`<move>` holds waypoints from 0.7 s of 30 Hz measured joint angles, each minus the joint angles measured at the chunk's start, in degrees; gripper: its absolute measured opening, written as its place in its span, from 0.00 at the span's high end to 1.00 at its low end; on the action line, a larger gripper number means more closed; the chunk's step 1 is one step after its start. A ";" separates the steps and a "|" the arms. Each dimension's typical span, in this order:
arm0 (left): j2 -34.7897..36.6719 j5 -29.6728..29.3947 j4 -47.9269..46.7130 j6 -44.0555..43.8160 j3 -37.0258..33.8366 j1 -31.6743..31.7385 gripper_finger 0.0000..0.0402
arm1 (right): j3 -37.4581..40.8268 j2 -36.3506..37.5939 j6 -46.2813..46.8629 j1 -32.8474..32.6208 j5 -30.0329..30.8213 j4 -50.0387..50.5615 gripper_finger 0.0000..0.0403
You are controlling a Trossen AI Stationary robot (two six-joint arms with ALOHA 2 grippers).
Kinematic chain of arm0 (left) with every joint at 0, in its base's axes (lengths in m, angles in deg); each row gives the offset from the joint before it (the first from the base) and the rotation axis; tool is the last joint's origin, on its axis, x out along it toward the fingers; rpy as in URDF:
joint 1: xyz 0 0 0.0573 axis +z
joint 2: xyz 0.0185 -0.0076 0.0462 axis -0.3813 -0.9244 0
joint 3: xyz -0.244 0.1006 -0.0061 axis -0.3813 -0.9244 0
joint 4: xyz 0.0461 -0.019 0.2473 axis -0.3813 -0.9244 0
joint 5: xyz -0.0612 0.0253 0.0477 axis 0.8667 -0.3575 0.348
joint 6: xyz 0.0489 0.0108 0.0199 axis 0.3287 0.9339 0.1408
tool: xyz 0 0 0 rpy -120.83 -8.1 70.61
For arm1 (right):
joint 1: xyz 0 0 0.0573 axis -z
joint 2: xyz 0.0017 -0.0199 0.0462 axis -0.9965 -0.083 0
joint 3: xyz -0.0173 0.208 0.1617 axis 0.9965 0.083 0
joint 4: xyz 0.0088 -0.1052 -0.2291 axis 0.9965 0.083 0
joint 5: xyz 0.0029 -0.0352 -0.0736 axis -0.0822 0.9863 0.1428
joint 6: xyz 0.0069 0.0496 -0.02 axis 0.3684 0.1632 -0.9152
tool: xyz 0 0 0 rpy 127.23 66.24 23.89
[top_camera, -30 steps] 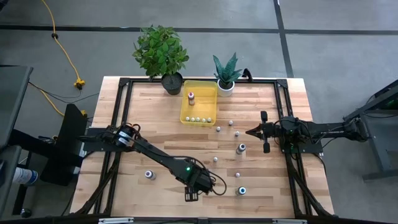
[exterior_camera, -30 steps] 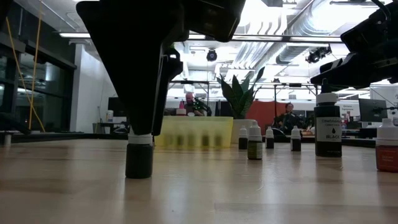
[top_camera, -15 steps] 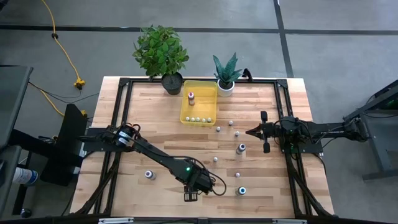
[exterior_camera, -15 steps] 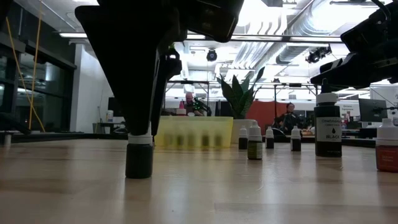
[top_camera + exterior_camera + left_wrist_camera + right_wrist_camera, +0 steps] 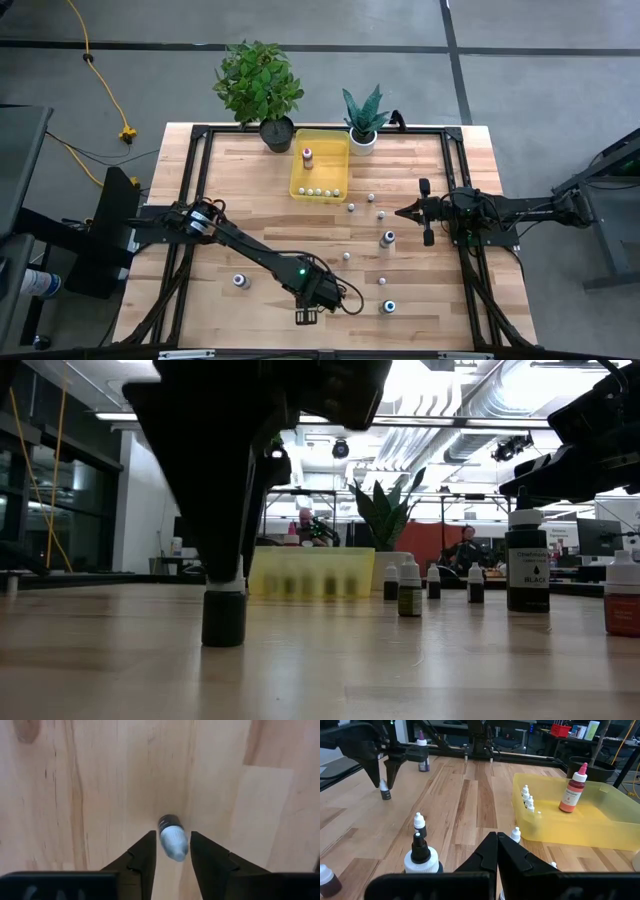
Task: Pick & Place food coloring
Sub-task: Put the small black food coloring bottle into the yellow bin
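Note:
My left gripper [image 5: 307, 316] hangs over the front middle of the table, straddling a small food coloring bottle [image 5: 172, 838] with a dark body and a pale cap. Its fingers [image 5: 145, 855] stand close on either side of the cap with thin gaps showing, still open. In the low view that bottle [image 5: 224, 615] stands upright on the wood. My right gripper [image 5: 402, 211] hovers at the right side, shut and empty. Several more bottles are scattered mid-table, such as one [image 5: 387, 239] and another [image 5: 389, 307]. A yellow tray [image 5: 335, 150] holds a red bottle [image 5: 307, 155] and a row of tiny ones.
A leafy plant [image 5: 258, 80] and a spiky plant in a white pot [image 5: 364, 118] stand at the back edge beside the tray. One lone bottle [image 5: 240, 281] stands front left. A tall black bottle [image 5: 527, 565] is at the low view's right.
My left gripper's fingers have drawn in around the bottle's cap. The bottle has stayed on the table. The right arm has not moved.

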 joint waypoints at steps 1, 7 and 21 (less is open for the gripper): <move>0.00 0.00 0.10 0.00 -0.45 0.00 0.73 | 0.00 0.00 0.01 0.01 0.02 0.00 1.00; 0.00 0.00 0.43 -0.02 -1.10 -0.02 0.79 | 0.00 0.00 0.02 0.02 0.00 0.00 1.00; 0.04 0.35 -6.91 2.60 6.61 1.22 0.87 | 0.00 0.00 0.01 0.01 0.01 -0.01 1.00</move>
